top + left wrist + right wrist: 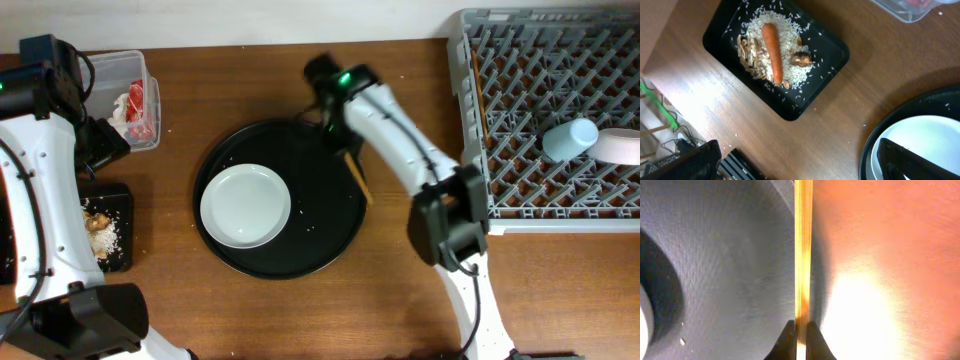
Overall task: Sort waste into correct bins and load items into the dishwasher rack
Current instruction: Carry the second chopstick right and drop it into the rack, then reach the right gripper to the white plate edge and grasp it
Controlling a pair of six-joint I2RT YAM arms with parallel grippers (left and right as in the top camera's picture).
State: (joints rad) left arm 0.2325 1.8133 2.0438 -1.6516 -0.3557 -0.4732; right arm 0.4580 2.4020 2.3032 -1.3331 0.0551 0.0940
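My right gripper (801,339) is shut on the thin wooden chopsticks (803,255) at the right rim of the round black tray; in the overhead view the gripper (340,138) hides most of the chopsticks (359,178). The white bowl (245,205) sits on that tray. My left gripper (800,167) is open and empty above bare table near the flat black tray (827,45), which holds the carrot (772,50) and rice (790,35). The clear tub (140,70) holds the red wrapper (138,108) and white tissue (122,110). The light-blue cup (570,138) lies in the grey rack (470,120).
The large round black tray (330,240) fills the table's middle. A white item (622,146) lies in the rack beside the cup. The left arm (40,170) stretches along the left edge over the flat black tray (120,200).
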